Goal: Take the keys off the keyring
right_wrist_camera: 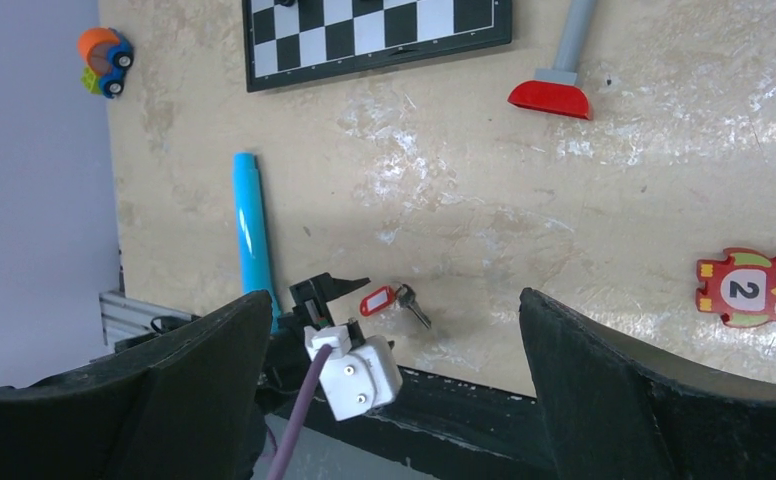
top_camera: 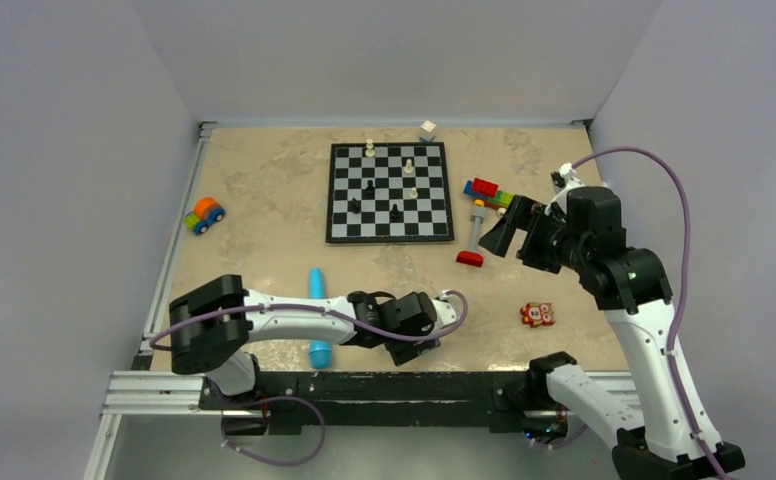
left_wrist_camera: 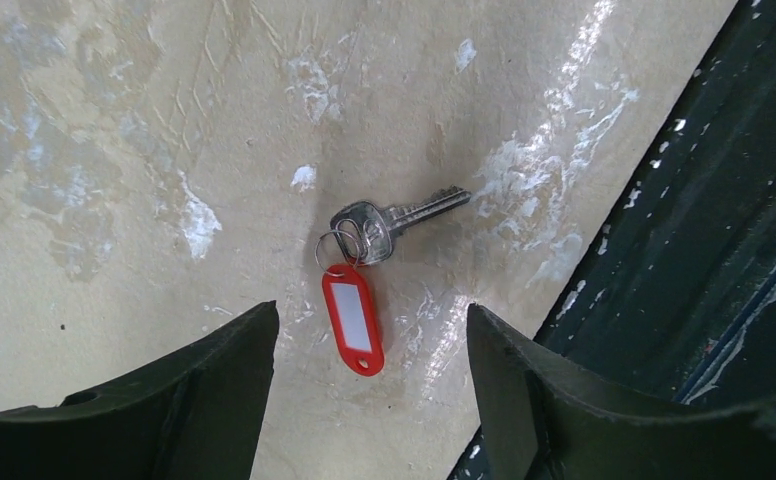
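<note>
Hovering at the table's near edge, the left gripper holds its jaws apart astride the keyring, evidently to pin it. Its key lies flat just to the right. The right gripper hangs raised at right, jaws wide.

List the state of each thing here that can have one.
Small silver metal key, lying flat, threaded on the thin metal ring.
Red oblong plastic key tag, flat on the table, joined to that ring.
Left tool, open, near the tag, holding nothing.
Right tool, open wide, empty.
Blue plastic cylinder, lying on its side.
</note>
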